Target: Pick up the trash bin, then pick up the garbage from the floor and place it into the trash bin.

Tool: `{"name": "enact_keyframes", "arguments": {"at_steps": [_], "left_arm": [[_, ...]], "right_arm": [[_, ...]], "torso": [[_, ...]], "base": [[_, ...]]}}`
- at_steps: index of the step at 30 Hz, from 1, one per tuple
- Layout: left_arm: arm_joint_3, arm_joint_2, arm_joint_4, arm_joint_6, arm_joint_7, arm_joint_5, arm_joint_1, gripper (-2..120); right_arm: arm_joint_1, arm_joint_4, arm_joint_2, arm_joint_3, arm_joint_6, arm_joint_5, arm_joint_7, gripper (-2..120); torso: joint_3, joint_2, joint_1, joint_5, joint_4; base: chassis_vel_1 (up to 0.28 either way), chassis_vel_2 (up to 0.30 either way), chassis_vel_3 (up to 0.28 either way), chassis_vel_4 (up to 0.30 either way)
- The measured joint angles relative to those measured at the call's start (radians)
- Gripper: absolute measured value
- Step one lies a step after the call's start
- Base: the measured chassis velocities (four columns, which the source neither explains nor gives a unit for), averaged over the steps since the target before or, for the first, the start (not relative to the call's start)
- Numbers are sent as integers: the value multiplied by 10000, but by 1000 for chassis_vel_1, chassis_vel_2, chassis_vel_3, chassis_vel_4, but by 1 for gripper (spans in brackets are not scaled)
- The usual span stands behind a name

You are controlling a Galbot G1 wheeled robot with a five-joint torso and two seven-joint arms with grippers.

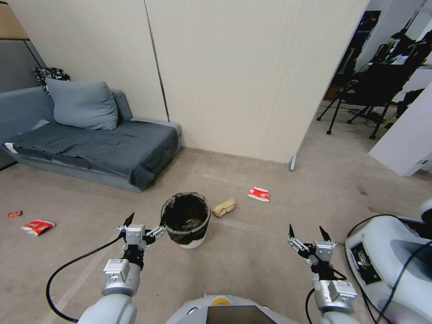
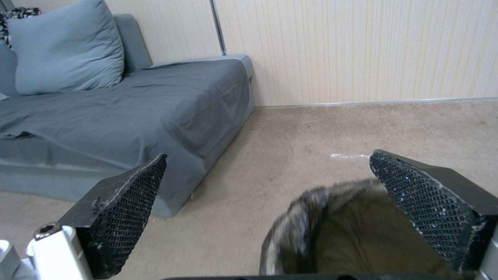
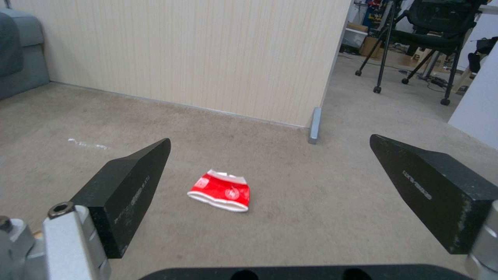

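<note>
From the head, the left gripper (image 1: 145, 226) is hovering spread wide at the trash bin's (image 1: 186, 219) left rim, nearer than the right gripper (image 1: 308, 238), also spread, hanging well apart.

At the left wrist, the rim is sitting beneath one finger.

At the right wrist, a red-and-white carton (image 3: 221, 191) is lying ahead between the fingers.

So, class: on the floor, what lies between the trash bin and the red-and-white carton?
In the head view, a crumpled brown paper lies between the trash bin and the red-and-white carton, closer to the bin. The rest of that gap is bare floor.
</note>
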Motion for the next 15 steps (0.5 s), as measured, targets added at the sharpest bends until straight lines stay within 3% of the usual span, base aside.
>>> {"name": "enact_keyframes", "arguments": {"at_steps": [15], "left_arm": [[-18,-5,48,-1,0,-75,-31,100]], "right_arm": [[7,-16,0,0,163,-5,-63,100]], "torso": [[1,0,1,1,0]], "base": [[-160,153,151,-161]]}}
